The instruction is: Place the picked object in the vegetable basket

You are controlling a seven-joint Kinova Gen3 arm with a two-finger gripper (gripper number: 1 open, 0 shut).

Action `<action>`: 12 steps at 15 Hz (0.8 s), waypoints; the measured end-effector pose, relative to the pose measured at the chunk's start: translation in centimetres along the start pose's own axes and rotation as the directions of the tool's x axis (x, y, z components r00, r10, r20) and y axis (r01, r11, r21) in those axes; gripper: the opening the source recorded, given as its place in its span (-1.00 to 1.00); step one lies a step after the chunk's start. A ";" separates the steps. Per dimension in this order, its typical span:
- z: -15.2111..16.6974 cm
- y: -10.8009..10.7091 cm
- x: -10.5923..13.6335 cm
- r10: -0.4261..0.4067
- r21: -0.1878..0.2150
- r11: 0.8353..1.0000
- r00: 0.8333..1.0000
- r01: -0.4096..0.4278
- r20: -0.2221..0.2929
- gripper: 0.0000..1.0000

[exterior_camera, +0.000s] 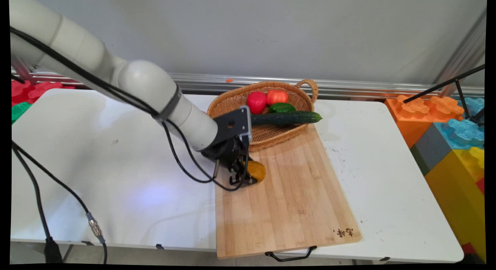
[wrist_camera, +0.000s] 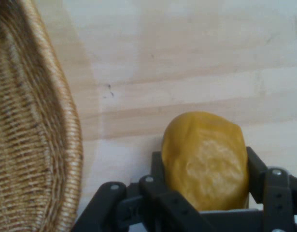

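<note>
The claw [exterior_camera: 248, 176] is clamped on a yellow potato [wrist_camera: 205, 159], low over the wood board [exterior_camera: 286, 196]. A basket [exterior_camera: 267, 136] sits just beside it with a cucumber [exterior_camera: 286, 118], two tomatoes [exterior_camera: 256, 102] and a green pepper [exterior_camera: 281, 107] inside.

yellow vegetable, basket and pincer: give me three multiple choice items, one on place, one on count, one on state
1. Where is the yellow vegetable?
A. in the basket
B. over the cutting board
C. on the bare table

2. How many red vegetables lie in the basket?
A. none
B. two
C. five

3. How is the pincer?
A. shut on the yellow vegetable
B. open above the cucumber
C. out of view

Key: 1 B, the hand view shows the cutting board behind it, basket aside. 2 B, two red vegetables sit beside a green one and the cucumber. 3 A, its fingers press both sides of it.
</note>
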 end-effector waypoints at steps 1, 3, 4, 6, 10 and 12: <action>-0.8 -0.1 0.6 -0.005 0.000 1.000 1.000 0.005 -0.006 -1.00; -2.7 -0.8 2.1 -0.021 0.010 1.000 1.000 0.021 -0.016 -1.00; -3.5 -1.4 2.9 -0.029 0.020 0.999 0.999 0.029 -0.019 -1.00; -5.0 -3.2 4.3 -0.033 0.054 0.998 0.999 0.035 -0.028 -1.00; -6.6 -7.5 5.3 -0.044 0.127 0.991 0.999 0.046 -0.017 -1.00; -6.3 -9.4 5.0 -0.053 0.144 0.988 0.999 0.053 -0.001 -1.00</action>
